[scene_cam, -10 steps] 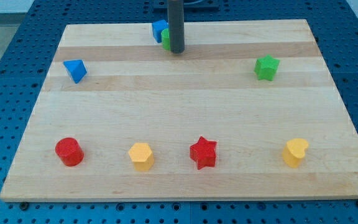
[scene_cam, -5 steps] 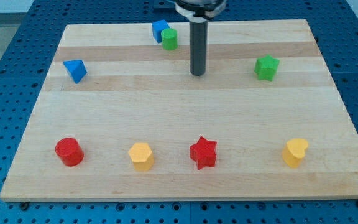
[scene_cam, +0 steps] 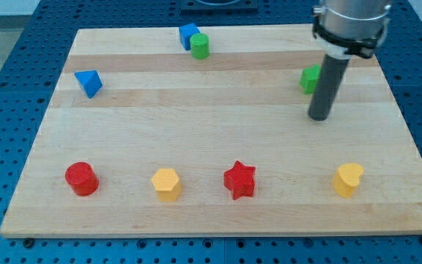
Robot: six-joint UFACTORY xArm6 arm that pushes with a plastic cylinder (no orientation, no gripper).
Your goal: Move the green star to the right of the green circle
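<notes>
Counting eight small plastic blocks sitting on the pale wooden plank surface point(scene_cam: 218, 139), which is lying on a blue perforated base point(scene_cam: 13, 44).

Two green: green star point(scene_cam: 310, 78) and green circle point(scene_cam: 200, 45), a short cylinder. Two blue: a blue angular block point(scene_cam: 188, 34) touching the green circle on its left side, and a blue wedge-like block point(scene_cam: 88, 83) sitting alone toward the view's left. Two red: red cylinder point(scene_cam: 81, 178) and red star point(scene_cam: 239, 180). Two yellow: yellow hexagonal block point(scene_cam: 166, 183) and a yellow heart-like block point(scene_cam: 349, 179). The reds and yellows are lining up in one row along the view's bottom.

No pincer on this arm, so no open or closed state to report: just the dark smooth rod. My tip point(scene_cam: 319, 116) is resting on the surface just below and slightly right of the green star; the rod is covering the star's right part. Green star is lying at the view's upper right, well apart from the green circle, on its right.
</notes>
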